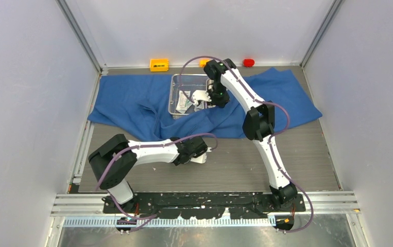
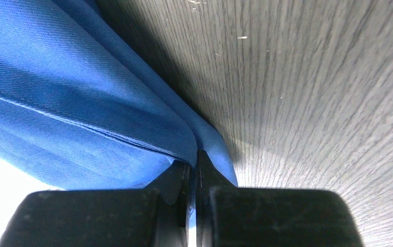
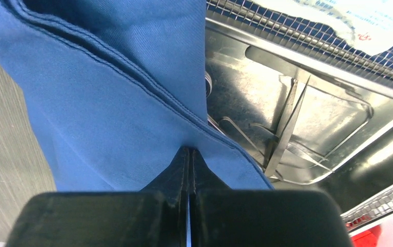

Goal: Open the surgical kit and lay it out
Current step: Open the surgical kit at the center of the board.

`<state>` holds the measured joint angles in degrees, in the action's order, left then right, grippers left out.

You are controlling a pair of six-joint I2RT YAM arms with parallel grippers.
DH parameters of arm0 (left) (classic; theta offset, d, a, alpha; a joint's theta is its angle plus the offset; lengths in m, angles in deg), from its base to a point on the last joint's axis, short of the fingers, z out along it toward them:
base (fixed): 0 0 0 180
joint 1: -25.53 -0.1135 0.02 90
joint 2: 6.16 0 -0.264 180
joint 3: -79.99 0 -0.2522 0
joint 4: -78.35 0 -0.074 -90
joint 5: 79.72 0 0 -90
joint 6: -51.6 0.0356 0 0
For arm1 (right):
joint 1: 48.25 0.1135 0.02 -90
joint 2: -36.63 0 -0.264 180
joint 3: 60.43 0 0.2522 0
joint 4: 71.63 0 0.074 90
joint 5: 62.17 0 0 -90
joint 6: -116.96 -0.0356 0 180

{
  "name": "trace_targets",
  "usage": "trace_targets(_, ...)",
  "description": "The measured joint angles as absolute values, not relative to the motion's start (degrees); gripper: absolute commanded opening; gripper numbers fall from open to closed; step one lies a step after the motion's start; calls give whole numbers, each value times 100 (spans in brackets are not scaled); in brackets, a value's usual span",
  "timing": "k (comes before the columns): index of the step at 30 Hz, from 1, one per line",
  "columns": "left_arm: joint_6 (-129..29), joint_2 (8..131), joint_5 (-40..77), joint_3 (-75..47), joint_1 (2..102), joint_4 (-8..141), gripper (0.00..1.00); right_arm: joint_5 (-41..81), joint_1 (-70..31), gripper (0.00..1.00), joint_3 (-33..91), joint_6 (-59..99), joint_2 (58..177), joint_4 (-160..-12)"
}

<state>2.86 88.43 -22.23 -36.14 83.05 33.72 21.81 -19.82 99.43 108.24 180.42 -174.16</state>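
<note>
Cloth (image 1: 132, 98) pinched in left gripper (image 2: 194, 162), in right gripper (image 3: 188, 154) — tray (image 1: 172, 98) exposed

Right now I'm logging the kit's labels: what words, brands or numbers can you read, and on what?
None can be read.
Packet: blue print and a red mark, too blurred to read.
Yellow block: dark marks, too small to read.
No other text shows.

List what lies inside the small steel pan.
Thin steel instruments lie in the steel pan. The blue cloth, pinched by the right end effector, hides the rest.
</note>
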Motion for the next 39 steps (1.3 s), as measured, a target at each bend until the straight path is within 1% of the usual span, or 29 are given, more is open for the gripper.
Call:
trace_targets(4,286,8790,-2175,-3614,8206,3398,0,2162,-2026,1,9797,10627,17959,-17386)
trace_targets(9,279,8432,-1983,-3614,7973,3383,0,2011,-2146,1,9423,10299,17559,-17329)
trace_targets(10,281,8344,-1946,-3614,7931,3376,0,1956,-2190,1,9351,10214,17417,-17322)
trace_targets(11,284,8268,-1917,-3614,7900,3370,0,1921,-2227,4,9305,10164,17307,-17312)
trace_targets(12,295,8161,-1891,-3614,7885,3367,0,1873,-2273,12,9239,10100,17176,-17268)
trace_targets(14,325,8087,-1882,-3621,7865,3378,0,1805,-2349,32,9178,9973,16955,-17176)
trace_targets(15,375,8047,-1884,-3638,7865,3400,0,1770,-2382,45,9174,9908,16870,-17104)
trace_targets(17,441,7990,-1908,-3699,7865,3459,0,1696,-2445,56,9211,9788,16807,-16968)
trace_targets(20,566,7857,-1926,-3802,7872,3542,0,1600,-2480,65,9493,9622,16951,-16879)
trace_targets(25,817,7247,-1985,-3907,7889,3678,0,1276,-2437,67,9742,9287,17139,-16767)
trace_targets(30,1057,6624,-1915,-3883,7916,3769,0,511,-2430,67,9235,8791,16879,-16544)
trace_targets(39,1158,6491,-1554,-3459,7916,3520,0,-671,-2384,69,9086,8505,16444,-16870)
